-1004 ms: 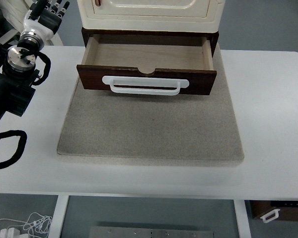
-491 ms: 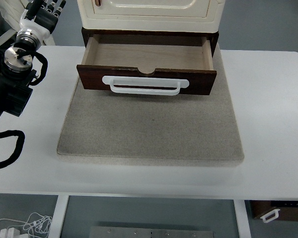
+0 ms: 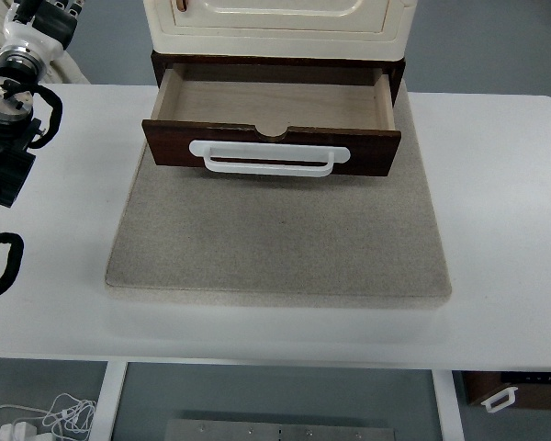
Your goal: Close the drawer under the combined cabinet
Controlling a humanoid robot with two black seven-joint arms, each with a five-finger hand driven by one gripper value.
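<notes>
White table (image 3: 505, 220) first, grey mat (image 3: 275, 243) on it, and at twelve o'clock the cream cabinet (image 3: 277, 23) with the drawer (image 3: 274, 115) beneath it pulled out, empty, dark front, white handle (image 3: 268, 158) facing six o'clock. Closing hasn't begun, I'd say: next comes a reach in and a straight push on that front toward twelve. Left hand (image 3: 39, 16) sits up at ten o'clock, well apart, fingers cut off — can't tell their state. Right arm unseen.
</notes>
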